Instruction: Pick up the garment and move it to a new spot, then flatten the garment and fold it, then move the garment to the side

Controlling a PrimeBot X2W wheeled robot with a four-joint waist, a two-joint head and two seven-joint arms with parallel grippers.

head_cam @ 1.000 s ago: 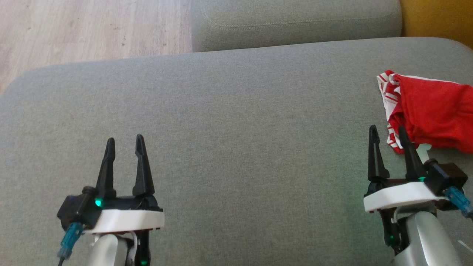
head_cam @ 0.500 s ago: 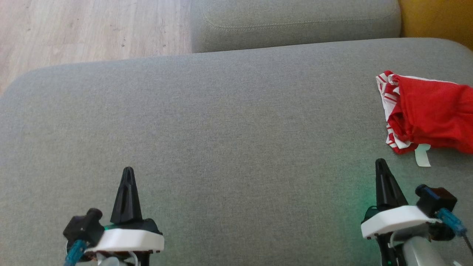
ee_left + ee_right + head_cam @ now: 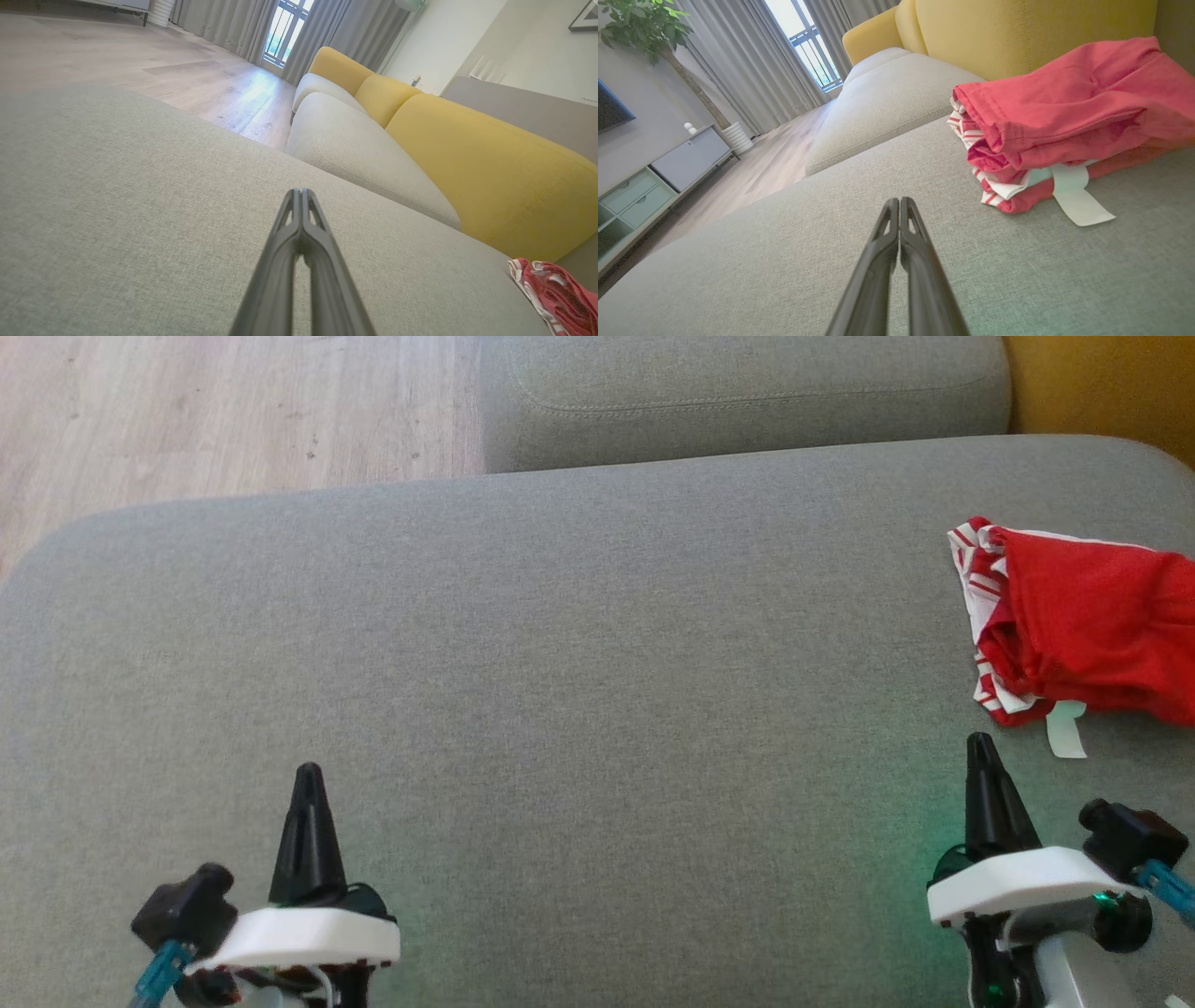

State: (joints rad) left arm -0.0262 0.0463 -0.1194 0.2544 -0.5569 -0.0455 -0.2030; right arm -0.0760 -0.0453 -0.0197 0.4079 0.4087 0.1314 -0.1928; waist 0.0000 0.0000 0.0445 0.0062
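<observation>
Garment (image 3: 1088, 621): we see it bunched, red, at the cushion's (image 3: 560, 644) right edge.
Room: cushion stretches wide leftward to its rounded edge.
Left gripper (image 3: 308, 773): pressed together.
Right gripper (image 3: 978, 742): pressed together, near the garment, not touching.

red garment (image 3: 1092, 625), folded, striped white lining, white tag, lying flat

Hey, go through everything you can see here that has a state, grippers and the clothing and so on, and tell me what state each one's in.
left gripper, shut, empty, over the cushion
right gripper, shut, empty, short of the garment
garment, loosely folded bundle, lying on the cushion, not held
white tag, sticking out from under the garment, flat on the cushion
curtains, parted at the window
</observation>
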